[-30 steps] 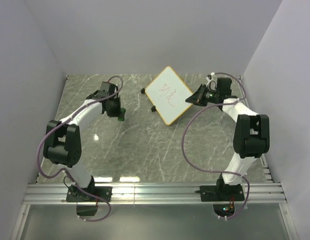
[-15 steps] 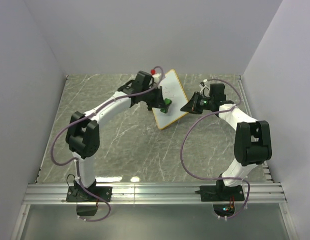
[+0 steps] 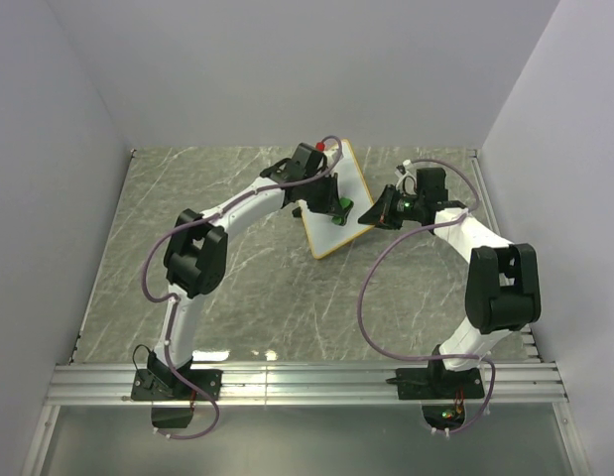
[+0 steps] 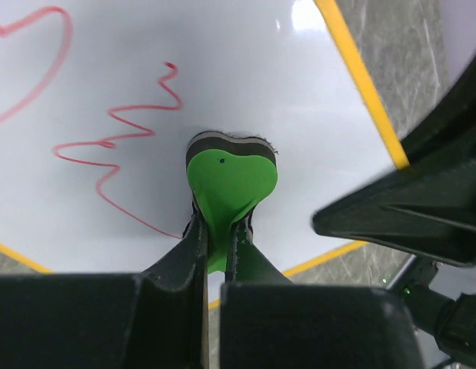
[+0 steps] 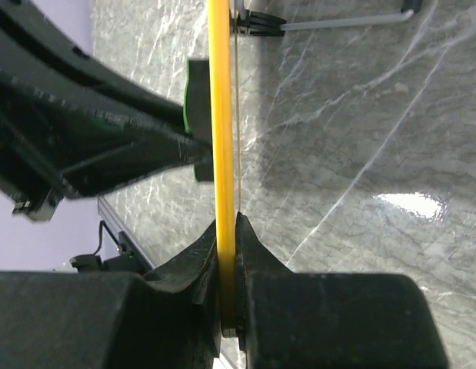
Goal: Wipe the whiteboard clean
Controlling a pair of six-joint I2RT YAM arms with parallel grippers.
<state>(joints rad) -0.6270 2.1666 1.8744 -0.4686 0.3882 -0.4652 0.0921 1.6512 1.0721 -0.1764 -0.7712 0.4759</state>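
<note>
The whiteboard (image 3: 352,188) with its tan-orange frame is tilted up at the back centre. Red scribbles (image 4: 114,138) show on its face in the left wrist view. My left gripper (image 3: 336,210) is shut on the green eraser (image 4: 228,178), whose end presses against the white surface (image 4: 245,77). My right gripper (image 3: 371,216) is shut on the board's frame edge (image 5: 220,115), seen edge-on in the right wrist view, and holds the board tilted. The eraser (image 5: 196,92) shows behind the frame there.
The marble table (image 3: 257,288) extends in front of the board. Grey walls close in at left, right and back. A black stand foot (image 5: 257,23) of the board shows in the right wrist view. The right arm's finger (image 4: 407,207) is close beside the eraser.
My left arm swung from the table's left side over to the board with the eraser, then slid it further right across the face. The right gripper kept the board tilted.
</note>
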